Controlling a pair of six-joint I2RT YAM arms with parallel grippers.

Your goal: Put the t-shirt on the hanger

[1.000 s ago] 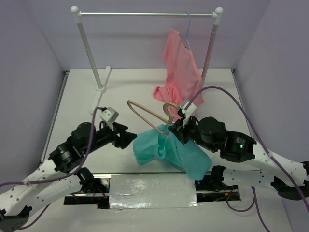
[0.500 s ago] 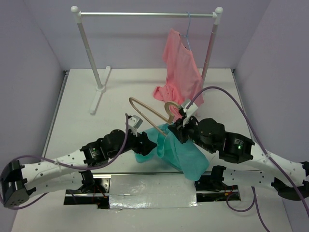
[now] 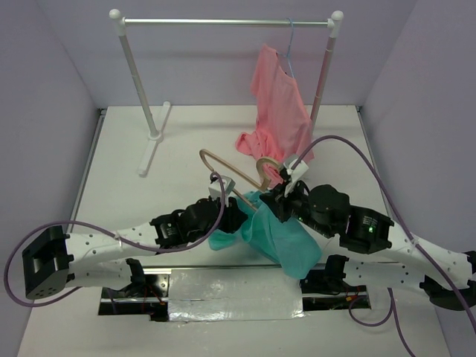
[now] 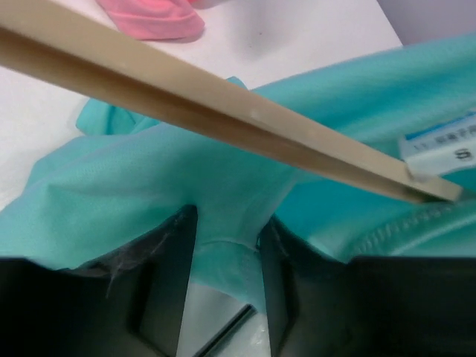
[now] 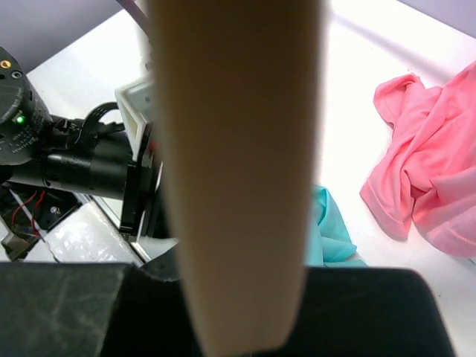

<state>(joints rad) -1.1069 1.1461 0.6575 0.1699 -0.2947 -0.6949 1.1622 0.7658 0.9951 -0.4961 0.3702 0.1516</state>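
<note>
**teal shirt and wooden hanger held up between two arms**

the t-shirt (image 3: 281, 239) is teal and soft. it hangs in a loose bunch near the front of the counter (image 3: 186, 141), between the two arms. its top part is up by the hanger (image 3: 227, 169) and the rest droops down toward the front edge.

the hanger is light wood with a curved hook. it is tilted, and one long side sticks out to the back left, up off the counter. in the left wrist view a wooden bar of it runs across above the teal cloth. the end of the bar sits right by the neck of the shirt, next to a small white label (image 4: 445, 145) with an "s" on it.

the left tool (image 3: 239, 214) is down at the left side of the shirt. its two black fingers (image 4: 167, 271) are closing on a fold of teal cloth.

the right tool (image 3: 270, 198) is on the other side, near the hook. it is closed on the hanger, and the wood fills the middle of the right wrist view.

behind them a pink shirt (image 3: 279, 104) hangs from a thin blue wire hanger (image 3: 290, 46) on a white rack (image 3: 223, 22). the bottom of the pink shirt lies in a heap on the counter. a shiny silver patch (image 3: 234, 294) is at the front edge, between the arm bases.
</note>
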